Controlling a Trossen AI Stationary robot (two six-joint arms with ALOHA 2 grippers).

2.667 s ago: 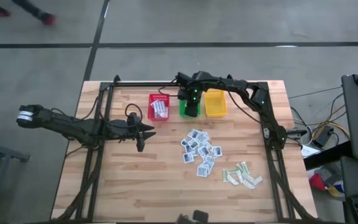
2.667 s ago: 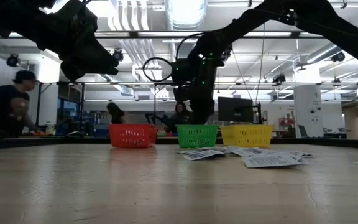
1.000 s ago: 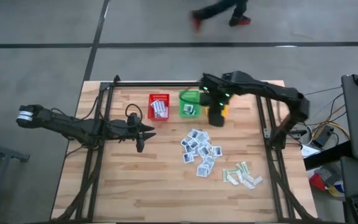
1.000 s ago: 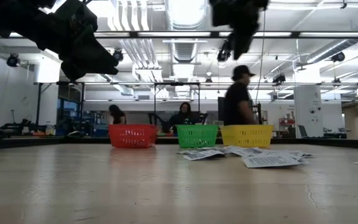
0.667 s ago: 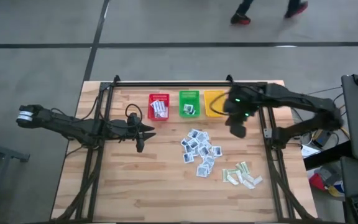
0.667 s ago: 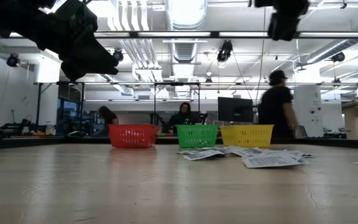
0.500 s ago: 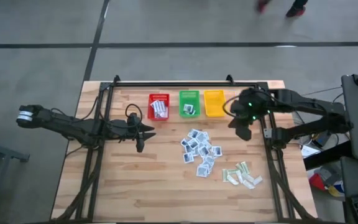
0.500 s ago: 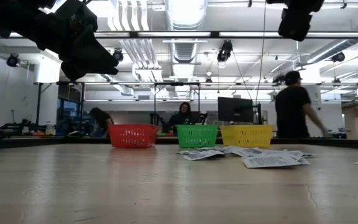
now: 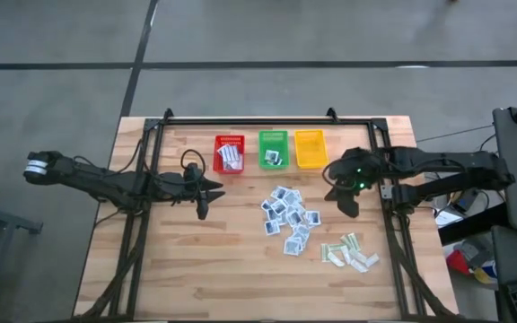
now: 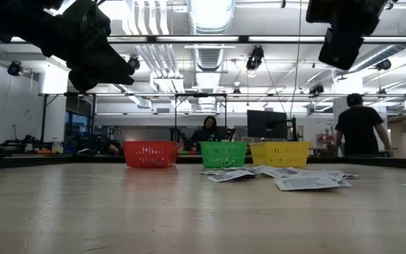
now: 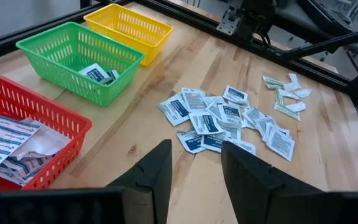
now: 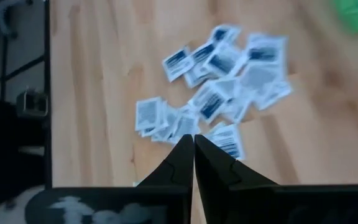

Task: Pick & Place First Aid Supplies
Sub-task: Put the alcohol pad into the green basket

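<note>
A pile of small square white-blue packets (image 9: 290,220) (image 11: 229,118) (image 12: 216,99) lies flat mid-table. Pale green-beige strips (image 9: 350,253) (image 11: 286,99) lie nearer the right front. The red basket (image 9: 230,153) holds oblong striped packets (image 11: 8,143). The green basket (image 9: 274,150) holds a few square packets (image 11: 98,73). My right gripper (image 9: 348,205) (image 12: 193,140) hangs shut and empty, high above the table just right of the square pile. Left of the pile, my left gripper (image 9: 212,188) (image 11: 194,168) waits open and empty above the table.
A yellow basket (image 9: 311,149) (image 11: 129,25) stands right of the green one at the far edge. A black frame rail (image 9: 389,193) runs along the table's right side under my right arm. Bare wood (image 9: 214,269) lies at the near left. A person (image 10: 359,127) stands beyond the table.
My right gripper has swung from over the baskets at the far edge toward the table's right and near side, rising and tipping away from straight down. It now hangs right of the square packets. A person has walked across the room behind.
</note>
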